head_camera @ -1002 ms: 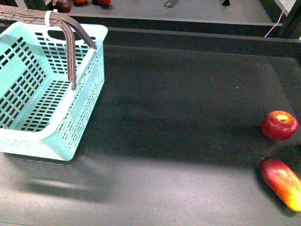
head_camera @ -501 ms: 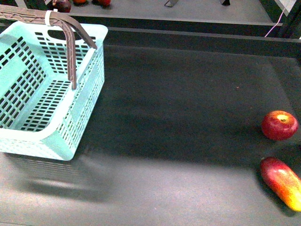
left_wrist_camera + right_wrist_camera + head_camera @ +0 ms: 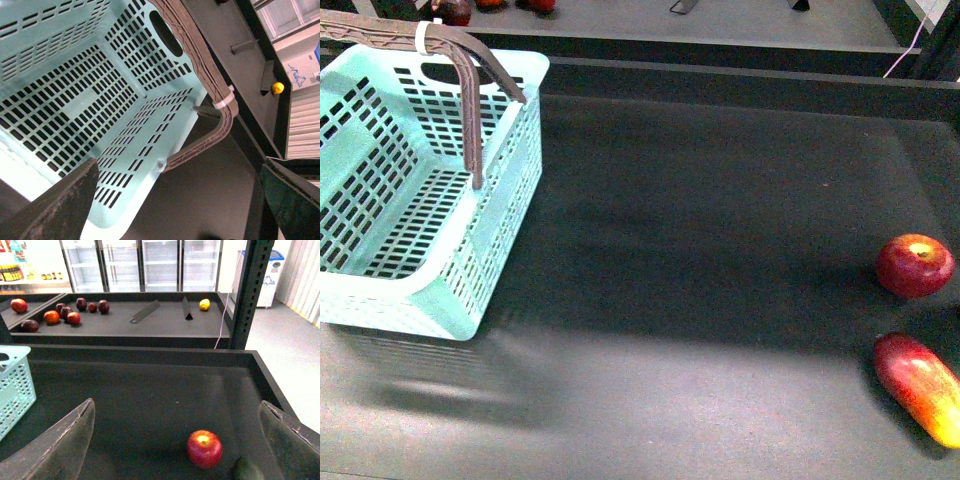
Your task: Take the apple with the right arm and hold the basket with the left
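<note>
Resting well apart: apple (image 3: 915, 265), basket (image 3: 498, 235) (white tie (image 3: 422, 38) around handles (image 3: 472, 110)).

Smooth plastic basket (image 3: 420, 300), light turquoise, soft sheen on rim. Brown plastic handles (image 3: 472, 110), ribbed woven-look texture, matt. Smooth white plastic tie (image 3: 423, 38) round handles. Dark matt table (image 3: 720, 220), faintly grained, dull light patch along front. Glossy red apple (image 3: 915, 265), small highlight on skin. Waxy-shiny red-yellow oval fruit (image 3: 920, 385). Dark, matt, dusty-looking fingers (image 3: 55, 210) on left gripper (image 3: 178, 165). Grey, matt, lightly scuffed fingers (image 3: 55, 450) on right gripper (image 3: 176, 402). Dark perforated metal post (image 3: 252, 290). Glossy glass fridge doors (image 3: 160, 260).
</note>
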{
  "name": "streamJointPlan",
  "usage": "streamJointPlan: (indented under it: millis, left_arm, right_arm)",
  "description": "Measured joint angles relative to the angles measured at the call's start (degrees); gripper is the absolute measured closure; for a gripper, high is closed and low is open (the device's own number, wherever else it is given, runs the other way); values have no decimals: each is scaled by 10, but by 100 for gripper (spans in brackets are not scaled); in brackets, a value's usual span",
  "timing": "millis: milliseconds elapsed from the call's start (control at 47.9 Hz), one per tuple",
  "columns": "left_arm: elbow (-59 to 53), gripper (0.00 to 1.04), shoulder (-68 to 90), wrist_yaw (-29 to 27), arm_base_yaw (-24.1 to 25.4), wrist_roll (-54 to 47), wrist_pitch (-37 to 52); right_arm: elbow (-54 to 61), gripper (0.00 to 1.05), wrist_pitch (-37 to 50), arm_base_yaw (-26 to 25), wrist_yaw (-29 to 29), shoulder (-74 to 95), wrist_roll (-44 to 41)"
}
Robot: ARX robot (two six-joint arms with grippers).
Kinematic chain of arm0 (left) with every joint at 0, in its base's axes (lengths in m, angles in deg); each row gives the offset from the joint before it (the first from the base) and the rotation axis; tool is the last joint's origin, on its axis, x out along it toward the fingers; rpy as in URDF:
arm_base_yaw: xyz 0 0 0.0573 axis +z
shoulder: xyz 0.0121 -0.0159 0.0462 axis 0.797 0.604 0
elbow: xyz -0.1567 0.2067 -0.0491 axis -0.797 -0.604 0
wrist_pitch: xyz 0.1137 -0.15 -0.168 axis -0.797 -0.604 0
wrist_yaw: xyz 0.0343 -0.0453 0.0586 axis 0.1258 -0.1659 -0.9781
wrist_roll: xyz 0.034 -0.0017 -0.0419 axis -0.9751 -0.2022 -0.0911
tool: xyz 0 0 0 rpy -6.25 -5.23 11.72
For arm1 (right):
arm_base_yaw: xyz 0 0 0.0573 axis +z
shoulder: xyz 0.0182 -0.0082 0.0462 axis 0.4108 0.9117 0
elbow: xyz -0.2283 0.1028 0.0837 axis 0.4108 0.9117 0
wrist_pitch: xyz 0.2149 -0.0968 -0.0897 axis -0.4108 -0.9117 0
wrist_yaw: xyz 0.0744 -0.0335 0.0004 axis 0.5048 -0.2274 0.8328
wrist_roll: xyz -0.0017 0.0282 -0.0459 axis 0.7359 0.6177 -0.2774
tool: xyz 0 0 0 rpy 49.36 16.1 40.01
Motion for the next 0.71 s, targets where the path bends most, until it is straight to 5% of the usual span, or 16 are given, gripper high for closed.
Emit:
streamJointPlan:
  millis: [250, 710]
  left_arm:
    - [143, 7, 179, 39, 17, 66, 17]
    - [339, 7, 362, 16, 4, 185, -16]
  right_arm:
    - [0, 9, 0, 0, 0, 0, 0]
    - [0, 9, 0, 0, 0, 0, 0]
